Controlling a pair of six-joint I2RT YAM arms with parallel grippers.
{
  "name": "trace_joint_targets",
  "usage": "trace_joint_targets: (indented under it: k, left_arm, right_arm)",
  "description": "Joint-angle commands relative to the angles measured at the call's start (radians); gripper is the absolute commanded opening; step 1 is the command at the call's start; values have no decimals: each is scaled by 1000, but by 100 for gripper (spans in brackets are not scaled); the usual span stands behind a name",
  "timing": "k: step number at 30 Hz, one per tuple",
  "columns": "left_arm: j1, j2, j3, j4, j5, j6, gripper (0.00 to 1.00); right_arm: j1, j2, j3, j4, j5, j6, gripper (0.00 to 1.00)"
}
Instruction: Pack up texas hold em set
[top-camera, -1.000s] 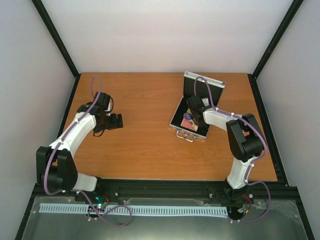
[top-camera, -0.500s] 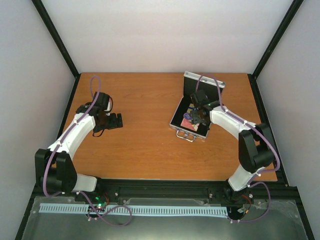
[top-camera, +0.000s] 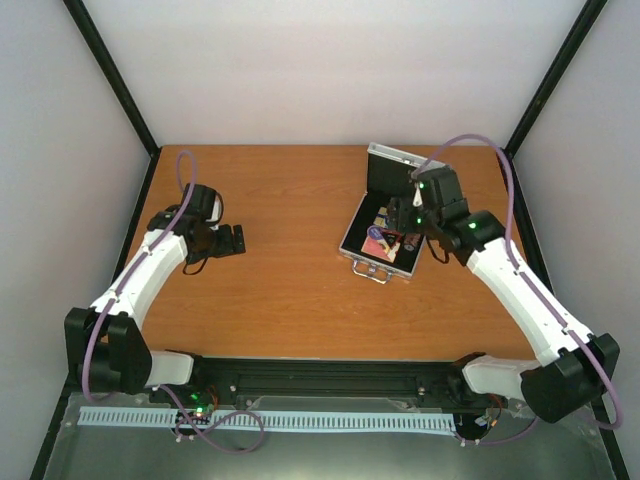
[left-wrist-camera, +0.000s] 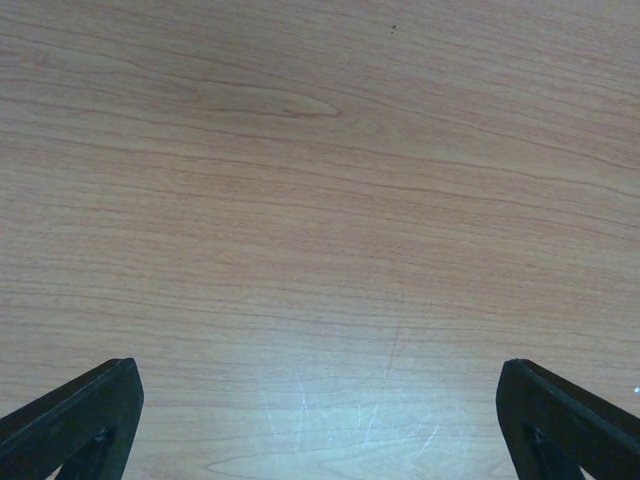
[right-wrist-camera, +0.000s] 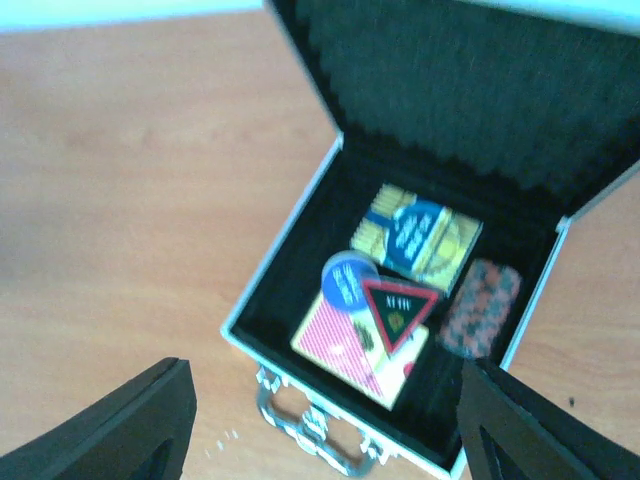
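Right gripper (top-camera: 411, 232) is raised since the earlier frame and is held spread above the open case (top-camera: 372, 262). Left wrist: left gripper (left-wrist-camera: 316, 400) is spread over the table (left-wrist-camera: 320, 200). Right wrist: black triangle (right-wrist-camera: 398, 310) is seen loose atop red deck (right-wrist-camera: 328, 345), below and ahead. Lid (right-wrist-camera: 470, 90) closure may be jammed by it.

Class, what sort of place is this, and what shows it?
Probably a robot lab cell: left arm and right arm bolted at a wooden table, enclosed by plain white walls and black rails.

Top cam overlooks the whole table (top-camera: 290, 290) from behind; right wrist looks down on the same silver case (right-wrist-camera: 450, 80), left wrist's close on wood.
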Motion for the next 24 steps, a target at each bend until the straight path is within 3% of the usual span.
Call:
trace_joint_targets:
  k: [1, 6, 10, 15, 24]
  left_arm:
    - [-5, -17, 45, -2, 31, 2, 100]
    - [-4, -21, 61, -3, 47, -16, 100]
    - [-5, -28, 60, 3, 49, -27, 100]
    - [-5, -28, 54, 12, 58, -47, 100]
    - [-5, -9, 54, 16, 58, -51, 100]
  right_arm:
    - [-7, 37, 165, -36, 117, 130, 74]
    - [-53, 137, 350, -96, 252, 216, 78]
    - [-116, 181, 419, -62, 248, 244, 89]
    - [-189, 284, 500, -94, 235, 241, 90]
    - [-370, 366, 480, -42, 34, 272, 88]
